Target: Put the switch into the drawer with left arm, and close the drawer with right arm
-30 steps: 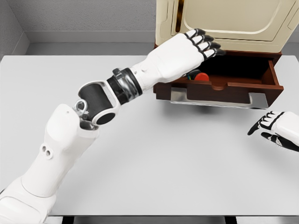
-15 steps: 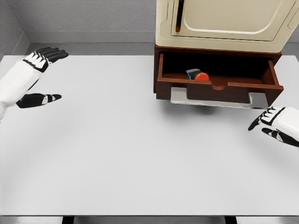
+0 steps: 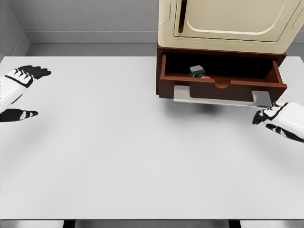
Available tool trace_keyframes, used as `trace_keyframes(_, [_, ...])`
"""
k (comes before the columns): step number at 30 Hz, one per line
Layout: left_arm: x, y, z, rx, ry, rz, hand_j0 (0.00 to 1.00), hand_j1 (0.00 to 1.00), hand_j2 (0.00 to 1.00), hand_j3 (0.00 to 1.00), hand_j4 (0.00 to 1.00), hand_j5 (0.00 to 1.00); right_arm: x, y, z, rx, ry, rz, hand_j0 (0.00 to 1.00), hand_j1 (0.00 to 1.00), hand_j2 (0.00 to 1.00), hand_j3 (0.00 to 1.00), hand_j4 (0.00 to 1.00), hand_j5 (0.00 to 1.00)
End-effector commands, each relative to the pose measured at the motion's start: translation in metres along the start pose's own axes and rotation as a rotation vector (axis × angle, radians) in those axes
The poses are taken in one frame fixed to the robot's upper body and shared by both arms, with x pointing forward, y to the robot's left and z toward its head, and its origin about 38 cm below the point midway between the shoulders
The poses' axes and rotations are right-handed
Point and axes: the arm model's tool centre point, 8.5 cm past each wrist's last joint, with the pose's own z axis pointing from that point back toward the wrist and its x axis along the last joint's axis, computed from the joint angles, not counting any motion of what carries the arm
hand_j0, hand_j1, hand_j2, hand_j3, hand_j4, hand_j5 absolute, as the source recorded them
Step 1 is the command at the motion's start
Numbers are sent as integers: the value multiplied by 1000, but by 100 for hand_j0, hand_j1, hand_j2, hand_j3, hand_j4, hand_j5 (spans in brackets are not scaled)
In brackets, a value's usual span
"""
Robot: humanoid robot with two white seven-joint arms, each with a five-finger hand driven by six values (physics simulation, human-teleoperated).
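Over on the far left the left hand (image 3: 16,92) hung at the edge of the view, fingers spread wide and holding nothing, thumb set apart below the rest, well away from the cabinet. Across the middle the white desk (image 3: 118,152) lay bare. Then the action: the brown drawer (image 3: 221,88) stood pulled out from under the cream cabinet (image 3: 223,23), and inside it, near the front wall and left of the notch in that wall, sat the switch (image 3: 197,72), a small dark block with a sliver of red showing just over the drawer's lip. A pale grey handle plate (image 3: 218,97) ran along the underside of the drawer front. At the far right the right hand (image 3: 278,121) hovered just beside the drawer's right front corner, a little below it, fingers loosely curled and gripping nothing; whether a fingertip touched the wood, the view could not settle. By the look of it the first half was done, the switch lodged in the drawer, and the closing step belonged to the right arm. The next move called for that hand to square up against the drawer front and press straight toward the cabinet, evenly, so the drawer did not twist on its runners
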Motion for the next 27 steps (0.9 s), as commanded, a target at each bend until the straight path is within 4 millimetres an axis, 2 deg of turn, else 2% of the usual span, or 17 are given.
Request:
trace_keyframes(1, [13,3,-5,20,-32,-2,100,100,100,100,100,100,12,1,-8,-117,-38,-127,52,52,52,52,52,52])
trace_keyframes(2, [18,6,-6,26,-45,-15,100,100,100,100,100,100,11,0,-9,-120,-39,-126,52,52,52,52,52,52])
trace_keyframes(6, [18,7,-6,26,-45,-17,100,100,100,100,100,100,14,-2,-17,-143,-54,-129,52,52,52,52,52,52])
trace_keyframes(11, [22,8,-8,31,-55,-21,100,100,100,100,100,100,7,-4,-10,-106,-36,-106,53,53,53,53,53,53])
trace_keyframes(15, [22,6,-8,28,-57,-18,100,100,100,100,100,100,-20,-5,8,-57,45,-91,54,54,54,54,54,54])
trace_keyframes(17, [22,6,-9,28,-58,-17,100,100,100,100,100,100,-27,-6,15,-26,63,-81,54,54,54,54,54,54])
trace_keyframes(21, [22,6,-8,27,-57,-16,100,100,100,100,100,100,-26,7,26,70,70,-77,54,54,54,54,54,54])
trace_keyframes(23, [22,5,-9,29,-57,-14,100,100,100,100,100,100,-23,7,24,81,56,-72,54,54,54,54,54,54])
trace_keyframes(27, [22,5,-9,28,-57,-15,100,100,100,100,100,100,5,6,11,81,-35,-58,53,53,53,53,53,53])
